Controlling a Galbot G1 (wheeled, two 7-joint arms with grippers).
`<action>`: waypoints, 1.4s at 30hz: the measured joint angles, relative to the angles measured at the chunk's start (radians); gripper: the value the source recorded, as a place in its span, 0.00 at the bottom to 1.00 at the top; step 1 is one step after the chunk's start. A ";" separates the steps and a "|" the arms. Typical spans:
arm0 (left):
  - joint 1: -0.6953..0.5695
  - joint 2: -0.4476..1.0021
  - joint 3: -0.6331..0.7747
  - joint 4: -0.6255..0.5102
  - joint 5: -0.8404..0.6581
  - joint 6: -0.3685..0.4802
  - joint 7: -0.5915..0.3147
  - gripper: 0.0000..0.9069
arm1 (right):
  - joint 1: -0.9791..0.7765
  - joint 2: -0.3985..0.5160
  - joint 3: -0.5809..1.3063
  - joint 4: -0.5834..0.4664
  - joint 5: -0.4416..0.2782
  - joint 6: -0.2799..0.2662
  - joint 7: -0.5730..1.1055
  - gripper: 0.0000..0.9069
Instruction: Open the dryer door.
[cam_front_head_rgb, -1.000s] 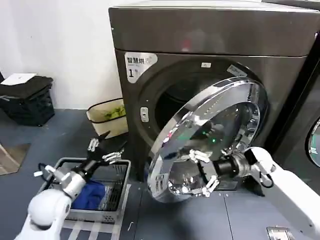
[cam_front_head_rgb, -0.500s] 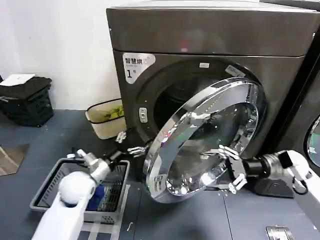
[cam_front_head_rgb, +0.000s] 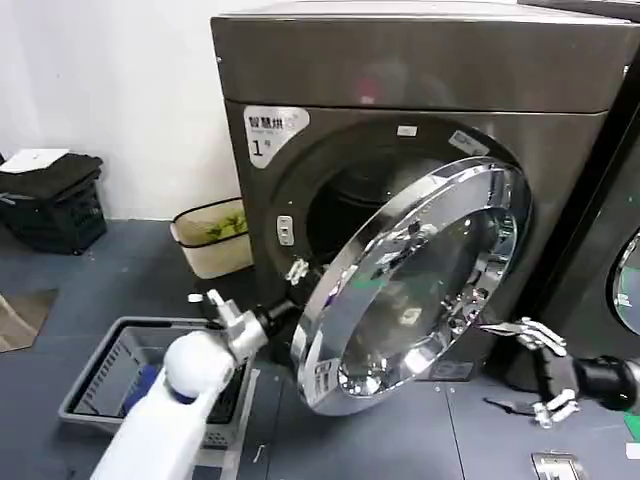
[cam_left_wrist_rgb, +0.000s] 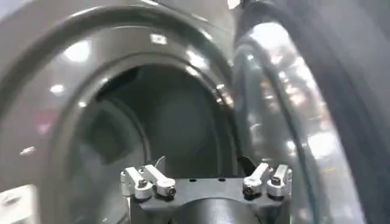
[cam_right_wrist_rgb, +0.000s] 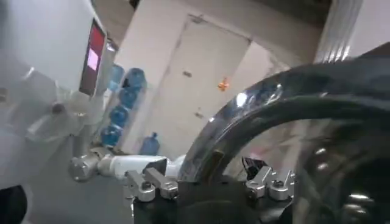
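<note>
One dryer (cam_front_head_rgb: 420, 120) stands in the head view, a dark grey-brown box with a white "1" sticker (cam_front_head_rgb: 272, 130) on its front. It has one dryer door (cam_front_head_rgb: 410, 280), chrome-rimmed with dark glass, which is swung partly open and tilted out from the drum opening (cam_front_head_rgb: 345, 210), hinged on the side farther from the sticker. A second, darker machine (cam_front_head_rgb: 625, 250) stands just beside the dryer on that far side.

There are two grippers. The left gripper (cam_front_head_rgb: 292, 275) sits at the free edge of the door, in the gap between the rim and the dryer front, below the sticker; whether it touches the rim cannot be told. In the left wrist view its fingers (cam_left_wrist_rgb: 149, 181) are spread apart and hold nothing, facing the drum opening (cam_left_wrist_rgb: 164, 122) with the door rim (cam_left_wrist_rgb: 274, 115) alongside. The right gripper (cam_front_head_rgb: 535, 372) hangs low by the dryer's lower corner, clear of the door, its fingers spread wide and empty.

On the floor (cam_front_head_rgb: 400, 440) before the sticker side lie one grey laundry basket (cam_front_head_rgb: 110, 385) with blue cloth (cam_front_head_rgb: 145, 378) inside, one cream bin (cam_front_head_rgb: 212, 236) against the dryer's side, and one black crate (cam_front_head_rgb: 55, 205) by the wall. The left arm (cam_front_head_rgb: 190, 390) crosses over the basket. Bare floor lies open in front of the door.
</note>
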 joint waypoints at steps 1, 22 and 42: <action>-0.006 -0.003 0.014 0.000 -0.003 -0.001 0.000 1.00 | -0.039 0.010 0.040 0.010 0.001 0.001 0.000 1.00; -0.180 -0.069 0.310 0.115 -0.069 -0.079 -0.016 1.00 | -0.539 0.450 0.650 0.129 -0.176 0.146 0.251 1.00; -0.325 -0.209 0.573 0.244 -0.029 -0.093 -0.148 1.00 | -0.367 0.804 1.057 0.102 -0.751 -0.282 1.316 1.00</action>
